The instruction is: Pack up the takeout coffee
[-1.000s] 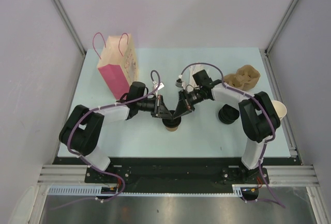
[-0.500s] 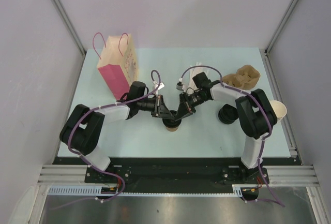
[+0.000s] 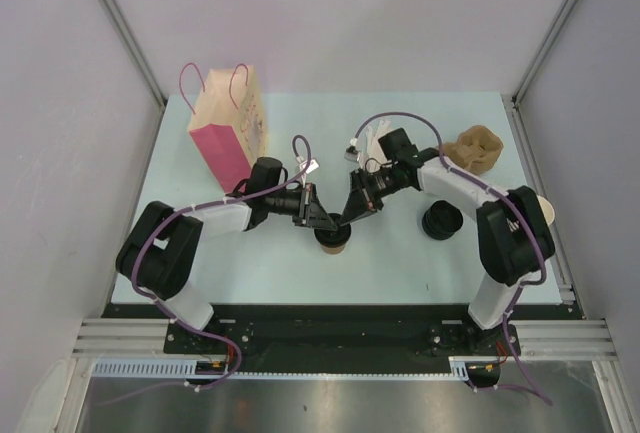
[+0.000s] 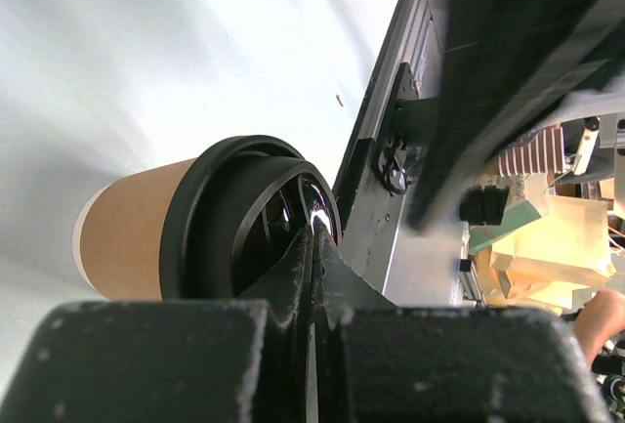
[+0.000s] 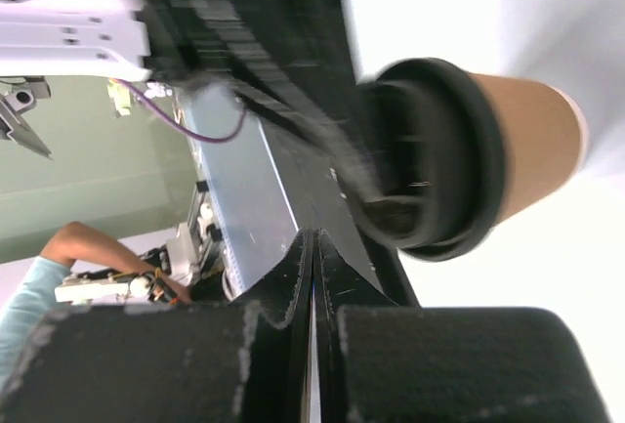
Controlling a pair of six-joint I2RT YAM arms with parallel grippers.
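Left gripper (image 4: 313, 237), right gripper (image 5: 312, 243): both pinched closed, empty.
Your takeout coffee (image 3: 332, 242) stands just beneath both tips.

Takeout coffee (image 4: 122, 237): brown kraft paper wall, matt, smooth. Lid (image 4: 210, 213): black plastic, semi-gloss, bright glint on inner face. Left hand (image 4: 313, 237), right hand (image 5: 312, 242): black plastic, matt, grainy, edges scuffed pale. Worktop (image 3: 400, 253): pale mint, smooth, matt. Bag (image 3: 225, 123): paper, kraft over pink, matt. Cup carrier (image 3: 475, 148): brown moulded pulp, rough. Base rail (image 3: 110, 336): silver metal, satin.
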